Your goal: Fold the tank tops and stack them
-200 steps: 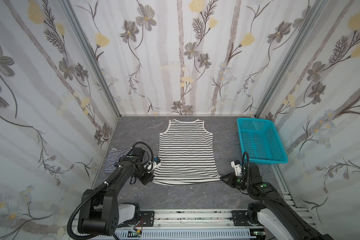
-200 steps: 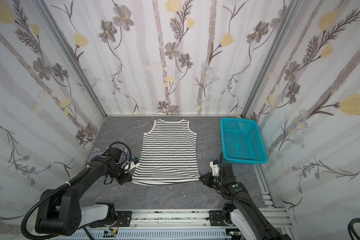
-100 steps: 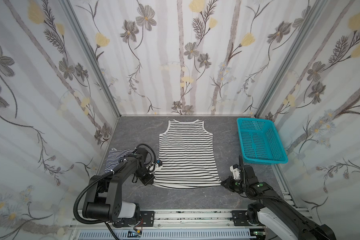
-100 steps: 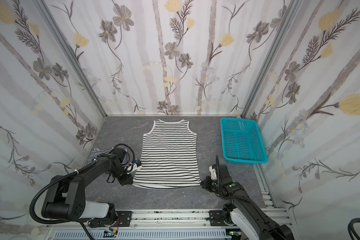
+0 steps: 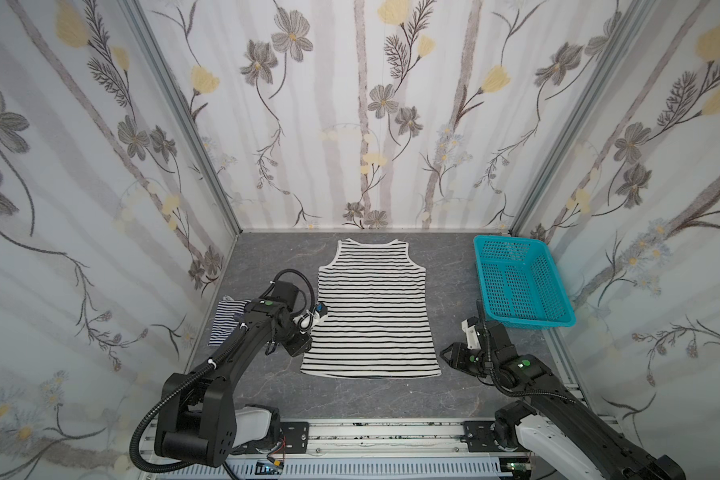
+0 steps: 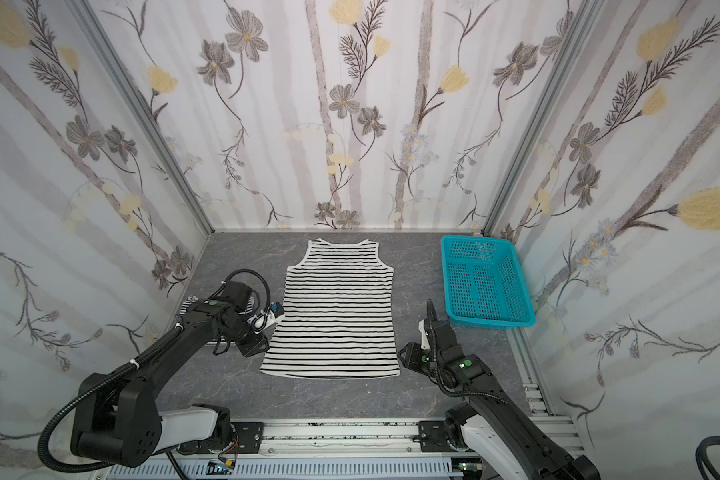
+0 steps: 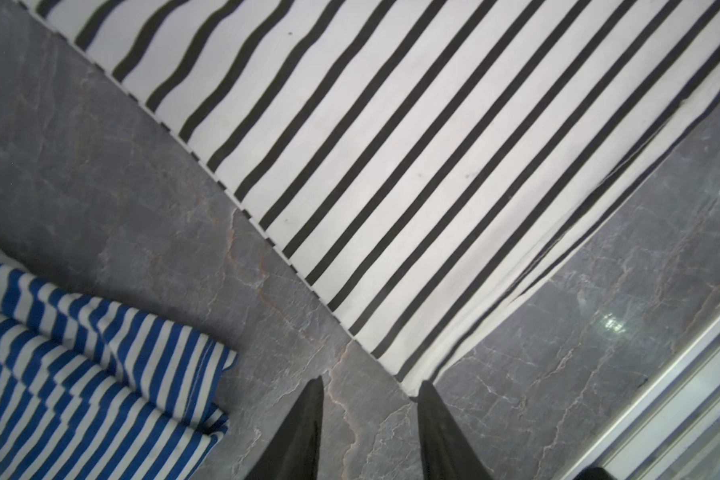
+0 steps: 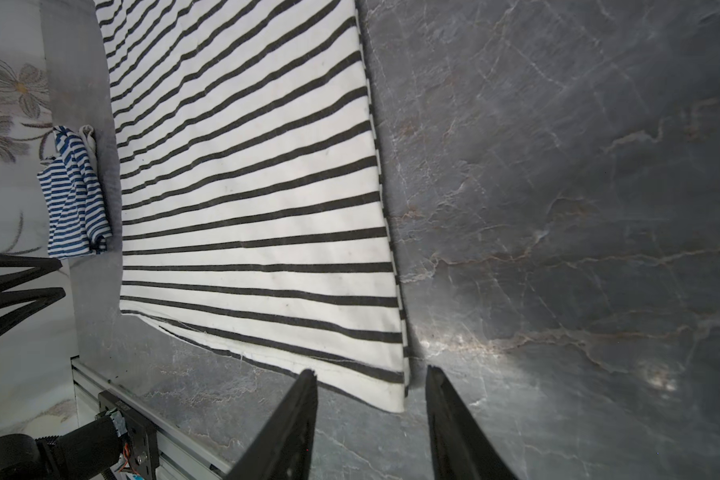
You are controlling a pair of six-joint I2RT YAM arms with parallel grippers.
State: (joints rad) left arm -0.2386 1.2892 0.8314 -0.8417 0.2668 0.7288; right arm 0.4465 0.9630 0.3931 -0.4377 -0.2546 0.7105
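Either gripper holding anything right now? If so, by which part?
Nothing is held. The left gripper and right gripper both stand open at the bottom hem corners of the wide-striped tank top, which lies flat on the table.

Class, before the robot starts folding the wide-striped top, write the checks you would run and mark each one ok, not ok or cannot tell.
1. The white tank top with wide black stripes lies spread flat on the grey stone-look table: ok.
2. The left tool is open and empty, beside a hem corner: ok.
3. The right tool is open and empty, at the opposite hem corner: ok.
4. The navy-and-white fine-striped top lies apart from the white one: ok.
5. That top is folded neatly: cannot tell.
6. The turquoise perforated plastic basket stands clear of the cloth: ok.
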